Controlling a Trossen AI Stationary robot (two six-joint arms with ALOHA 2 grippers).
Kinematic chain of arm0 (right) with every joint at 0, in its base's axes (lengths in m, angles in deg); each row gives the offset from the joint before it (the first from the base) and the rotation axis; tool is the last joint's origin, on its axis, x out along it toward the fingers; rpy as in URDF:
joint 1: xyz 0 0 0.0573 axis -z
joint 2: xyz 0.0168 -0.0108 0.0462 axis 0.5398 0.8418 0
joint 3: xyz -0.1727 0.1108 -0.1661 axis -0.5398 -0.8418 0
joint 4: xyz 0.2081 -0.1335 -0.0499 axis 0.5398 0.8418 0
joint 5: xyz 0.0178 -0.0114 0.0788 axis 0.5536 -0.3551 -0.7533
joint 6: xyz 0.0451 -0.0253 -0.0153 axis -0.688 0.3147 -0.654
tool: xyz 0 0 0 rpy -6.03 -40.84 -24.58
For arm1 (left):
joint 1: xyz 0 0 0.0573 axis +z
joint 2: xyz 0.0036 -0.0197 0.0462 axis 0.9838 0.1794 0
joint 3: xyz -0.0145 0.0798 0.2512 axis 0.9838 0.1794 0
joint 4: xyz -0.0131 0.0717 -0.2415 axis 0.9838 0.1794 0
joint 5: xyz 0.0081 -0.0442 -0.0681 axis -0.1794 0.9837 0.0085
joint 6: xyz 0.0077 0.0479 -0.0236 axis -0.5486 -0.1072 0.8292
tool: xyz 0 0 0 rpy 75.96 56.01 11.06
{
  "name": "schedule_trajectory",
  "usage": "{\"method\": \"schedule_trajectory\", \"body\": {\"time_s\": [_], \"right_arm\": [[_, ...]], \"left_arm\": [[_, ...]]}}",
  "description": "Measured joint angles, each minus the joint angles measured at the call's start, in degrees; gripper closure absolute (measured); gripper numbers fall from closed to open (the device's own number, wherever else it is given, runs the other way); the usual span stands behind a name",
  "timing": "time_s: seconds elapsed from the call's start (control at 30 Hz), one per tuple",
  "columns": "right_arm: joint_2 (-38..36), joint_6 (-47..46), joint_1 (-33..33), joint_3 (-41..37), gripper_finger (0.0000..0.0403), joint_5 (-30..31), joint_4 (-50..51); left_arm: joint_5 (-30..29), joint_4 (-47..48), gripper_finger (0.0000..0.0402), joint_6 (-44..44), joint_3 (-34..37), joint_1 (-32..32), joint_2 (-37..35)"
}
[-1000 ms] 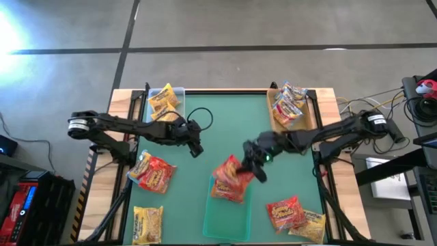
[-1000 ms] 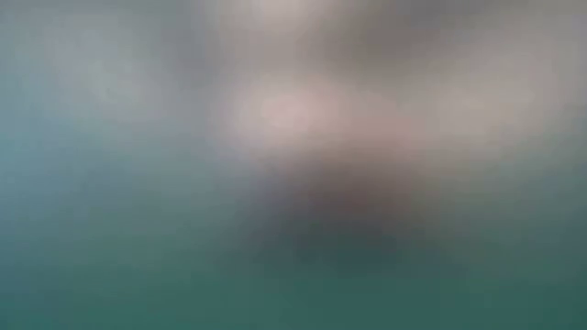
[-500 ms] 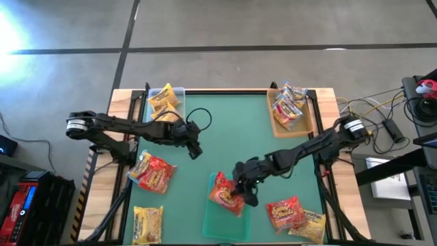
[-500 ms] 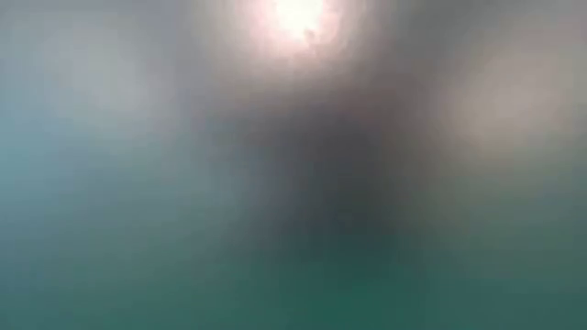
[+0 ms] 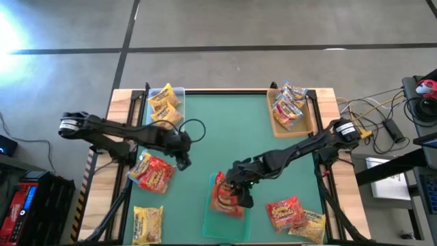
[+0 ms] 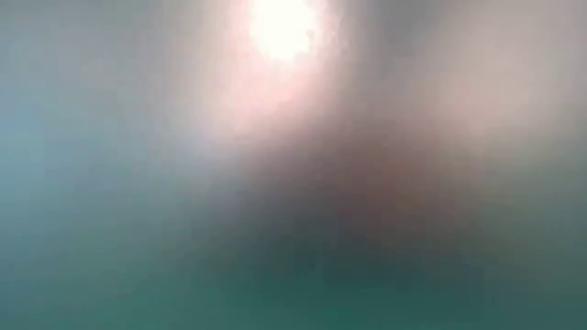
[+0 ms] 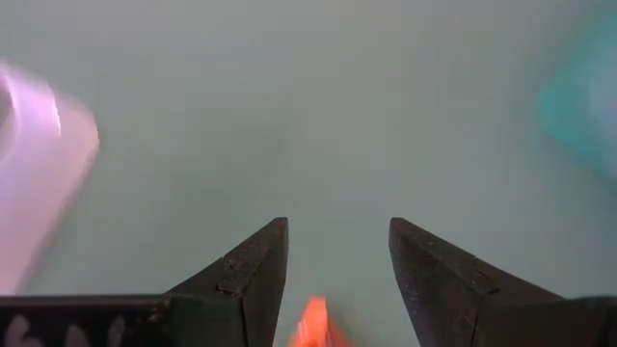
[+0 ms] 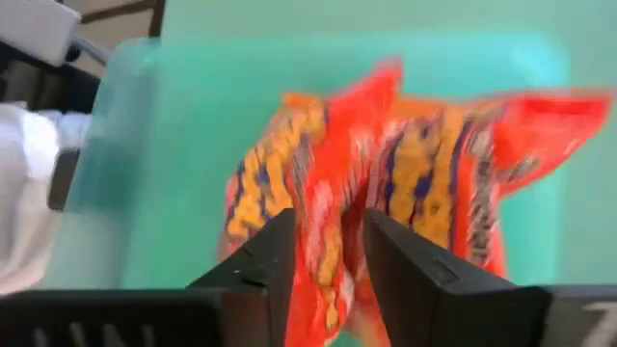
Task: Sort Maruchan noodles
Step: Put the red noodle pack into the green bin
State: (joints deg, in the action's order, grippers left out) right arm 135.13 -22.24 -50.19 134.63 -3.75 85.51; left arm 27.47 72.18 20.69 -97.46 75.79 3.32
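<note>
In the high view my right gripper (image 5: pixel 237 193) is over the green tray (image 5: pixel 217 227) at the table's near middle, opening around a red-orange noodle packet (image 5: pixel 222 195). The right wrist view shows the same packet (image 8: pixel 424 164) between the fingers of my right gripper (image 8: pixel 328 226). My left gripper (image 5: pixel 183 162) is open over bare mat, just right of another red packet (image 5: pixel 153 172) that lies flat. In the left wrist view my left gripper (image 7: pixel 337 231) has nothing between its fingers. My right gripper is opening its two fingers around the red-orange packet at a crumpled fold near the packet's middle (image 8: pixel 333 241). The fingers slant down from the table's right side. The packet spreads out beyond the fingertips over the green tray (image 8: pixel 174 183); I cannot tell whether it rests on the tray.
A clear tray (image 5: pixel 179 91) at the far left holds yellow packets (image 5: pixel 164 104). A brown tray (image 5: pixel 314 113) at the far right holds pale packets (image 5: pixel 288 106). A yellow packet (image 5: pixel 147 222) lies near left; a red one (image 5: pixel 285 212) and a yellow one (image 5: pixel 312 224) near right.
My right gripper has carried the red-orange packet toward the table's near edge and a little left, from the mat's middle to over the green tray. My left gripper has moved toward the near-left, closer to the red packet lying there.
</note>
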Motion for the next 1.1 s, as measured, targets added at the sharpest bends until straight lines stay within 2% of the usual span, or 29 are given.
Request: {"method": "schedule_trajectory", "body": {"time_s": [0.13, 0.27, 0.6, 0.7, 0.87, 1.1], "right_arm": [[-1.8, 3.88, 0.01, 2.77, 0.0269, 5.89, 5.28], [-2.71, 7.96, 0.08, 2.99, 0.0263, 10.08, 5.55], [-2.25, 15.45, 1.29, 1.58, 0.0266, 9.84, 2.36], [-2.39, 16.51, 1.61, 1.46, 0.0266, 9.43, 0.81], [-2.34, 17.77, 1.93, 0.83, 0.0266, 9.44, -0.61], [-2.32, 17.48, 1.92, 0.14, 0.0266, 9.42, -1.12]], "left_arm": [[0.52, 7.22, 0.0235, 7.15, 0.0, -4.25, -2.34], [-0.07, 14.84, 0.0235, 17.13, 0.0, -9.77, -3.51], [0.74, 32.33, 0.0235, 39.86, 0.17, -21.14, -4.35], [4.66, 31.79, 0.0235, 43.24, 0.72, -23.43, -4.27], [7.47, 30.65, 0.0235, 47.1, 1.14, -25.71, -3.74], [7.2, 24.38, 0.0235, 46.71, 1.48, -26.1, -1.99]]}}
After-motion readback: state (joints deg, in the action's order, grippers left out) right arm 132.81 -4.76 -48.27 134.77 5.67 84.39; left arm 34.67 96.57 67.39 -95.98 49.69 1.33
